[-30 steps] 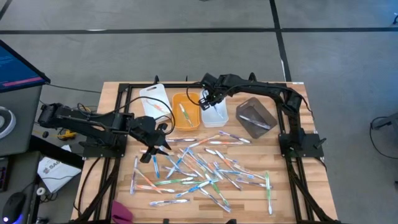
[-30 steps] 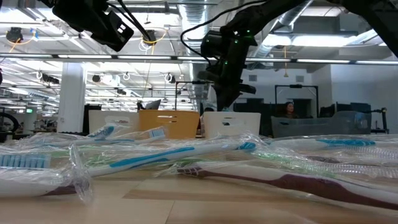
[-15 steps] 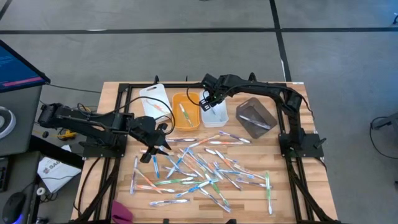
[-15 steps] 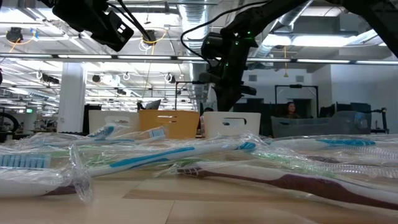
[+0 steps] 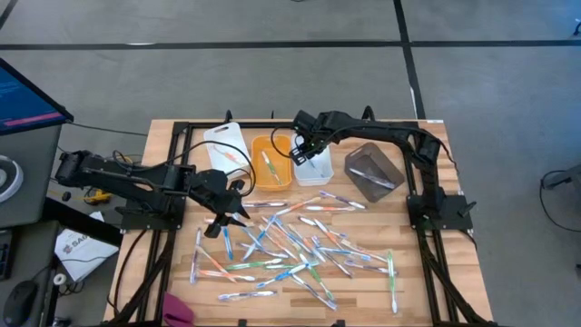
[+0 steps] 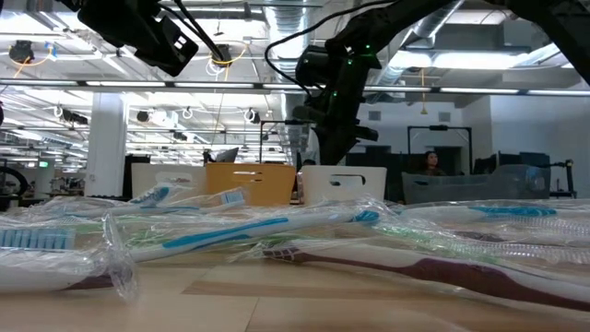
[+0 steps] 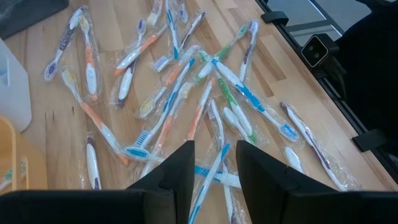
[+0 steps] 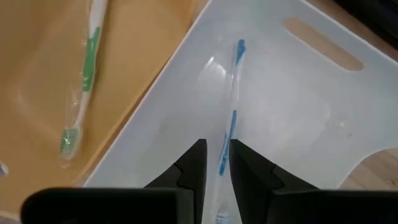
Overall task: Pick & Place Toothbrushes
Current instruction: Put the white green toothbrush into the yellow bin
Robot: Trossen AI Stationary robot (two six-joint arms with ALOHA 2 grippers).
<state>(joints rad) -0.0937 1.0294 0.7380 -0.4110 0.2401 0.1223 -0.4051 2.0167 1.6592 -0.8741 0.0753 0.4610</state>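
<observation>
Over the far row of bins, the right gripper (image 5: 306, 151) hangs above the white translucent plastic bin (image 5: 314, 167), its two dark fingers (image 8: 189, 168) drawn narrow around a blue-and-white toothbrush in a clear wrapper (image 8: 229, 134); the wrist view shows the brush running up out of the gap between the fingers and over the bin floor, but its lower end is cut off behind the gripper body, so whether it is truly pinched or merely lying there is hard to say. Just beside that bin sits the orange plastic bin (image 5: 270, 162), holding a green-and-white toothbrush (image 8: 82, 84), and farther left a white bin (image 5: 227, 145) with something orange-pink in it, too small to make out. A grey see-through bin (image 5: 373, 171) stands tilted to the right of the row. Nearer the front, the loose pile of wrapped toothbrushes, blue, white, green and orange (image 5: 295, 241), is scattered over the wooden table (image 5: 418, 263). The left gripper (image 5: 229, 214) hovers at the pile's left edge, its fingers (image 7: 177, 168) a narrow way apart and holding nothing, with brushes on the boards beneath them. From table height the wrappers blur into a crinkled heap (image 6: 277, 235), the left arm is cut off at the top edge, and a person (image 6: 428, 164) sits dimly in the room beyond
</observation>
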